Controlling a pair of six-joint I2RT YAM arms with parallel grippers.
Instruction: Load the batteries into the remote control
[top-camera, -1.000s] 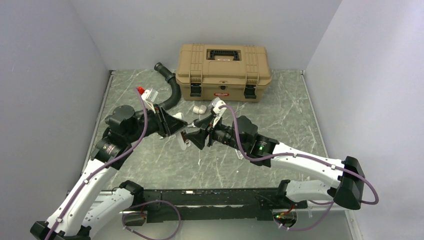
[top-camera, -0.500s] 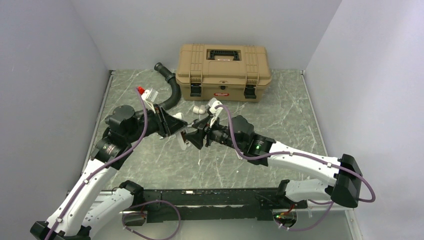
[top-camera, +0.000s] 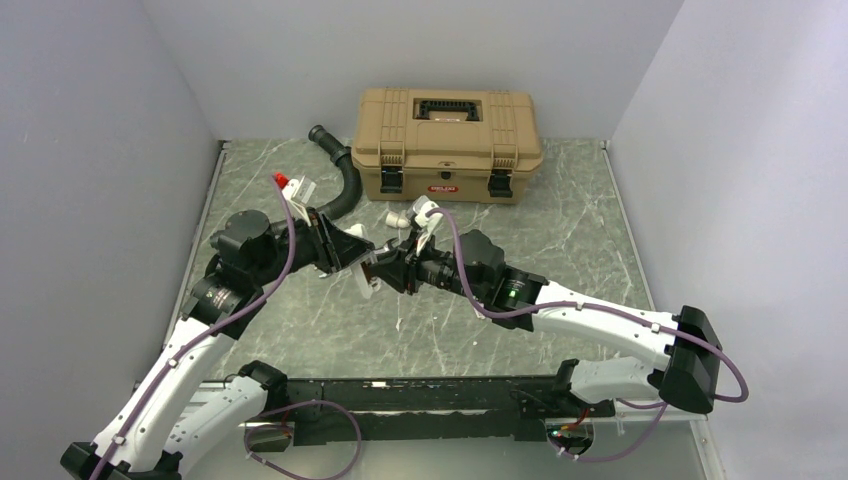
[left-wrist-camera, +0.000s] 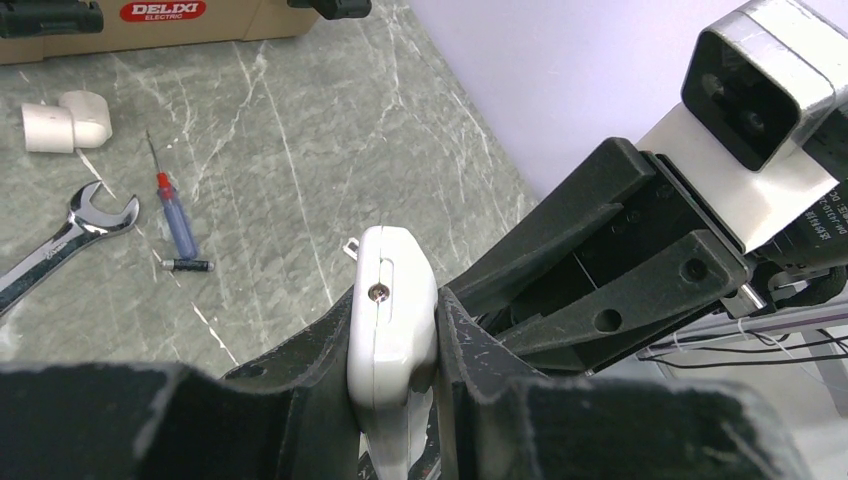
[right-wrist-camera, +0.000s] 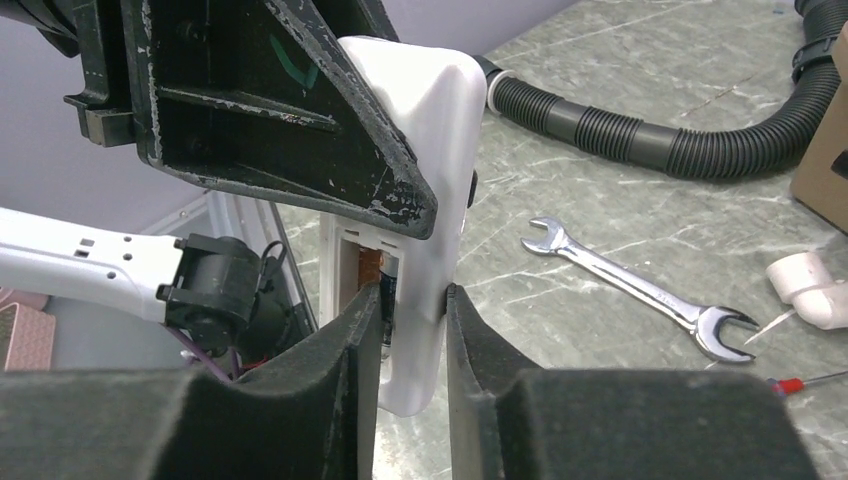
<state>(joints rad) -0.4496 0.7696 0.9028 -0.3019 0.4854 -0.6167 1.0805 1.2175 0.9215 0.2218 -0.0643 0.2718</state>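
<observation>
The left tool (left-wrist-camera: 395, 345) is clamped flat on the remote control (right-wrist-camera: 420, 130). It holds the handset on end and off the surface (top-camera: 560, 240), in front of the toolbox (top-camera: 447, 130) and nearer its left corner. That pose looks deliberate: the open battery bay (right-wrist-camera: 365, 270) faces sideways towards the other arm and is only partly covered, by one pad of the right tool. The bay can therefore be reached while the body is braced.

The right tool (right-wrist-camera: 408, 330) stands narrow, its two pads either side of the remote's lower edge at the mouth of the bay. Something dark and coppery sits inside there, but I cannot tell if it is a cell or a contact spring. I also cannot tell whether this tool grips anything or is only pressing in.

The wrench (right-wrist-camera: 630, 285), the small screwdriver (left-wrist-camera: 178, 220) and the white pipe elbow (left-wrist-camera: 65, 120) lie on the surface in front of the toolbox. None of them touches either tool.
</observation>
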